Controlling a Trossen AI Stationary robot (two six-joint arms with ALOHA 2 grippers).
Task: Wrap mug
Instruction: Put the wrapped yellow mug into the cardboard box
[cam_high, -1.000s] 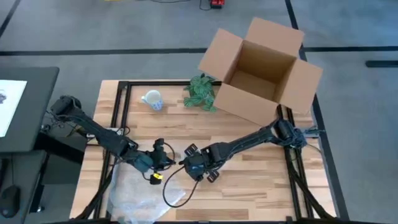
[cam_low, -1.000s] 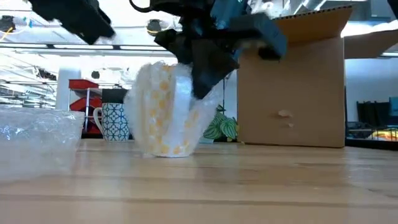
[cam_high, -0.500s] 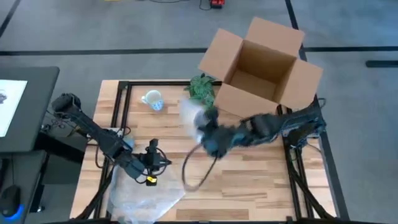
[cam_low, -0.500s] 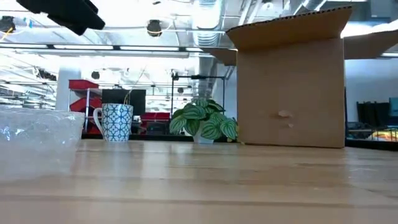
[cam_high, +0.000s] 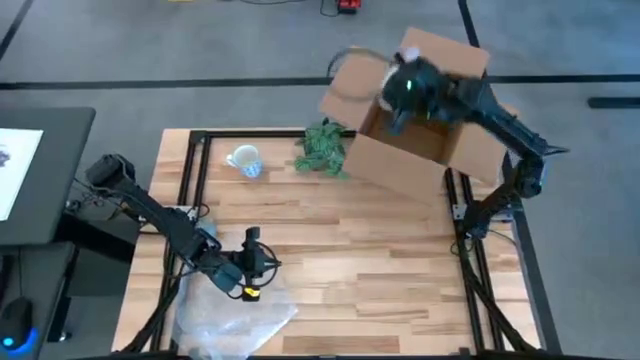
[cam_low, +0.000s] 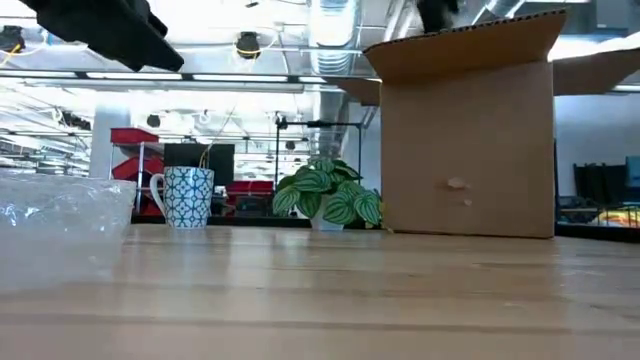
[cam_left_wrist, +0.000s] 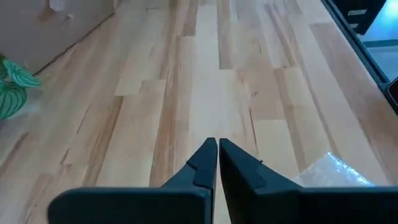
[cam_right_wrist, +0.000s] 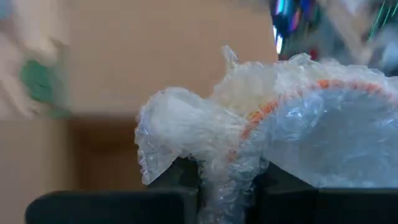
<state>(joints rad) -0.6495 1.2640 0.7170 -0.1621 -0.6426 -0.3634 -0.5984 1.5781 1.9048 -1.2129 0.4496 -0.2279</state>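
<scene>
R gripper is hanging over the open cardboard box, fingers clamping the gathered neck of a bubble-wrapped bundle, prob. the wrapped mug, w/ an orange rim showing through the film. To do this step well: be lowering it straight into the box cavity, clear of the flaps, releasing only once it's resting on the box floor. The bundle is bulging beyond the fingertips, film pinched between them. L gripper, fingers nearly together on nothing, is waiting well away from the box, beside loose bubble wrap. A blue-patterned mug is standing unwrapped near the box, past the plant.
</scene>
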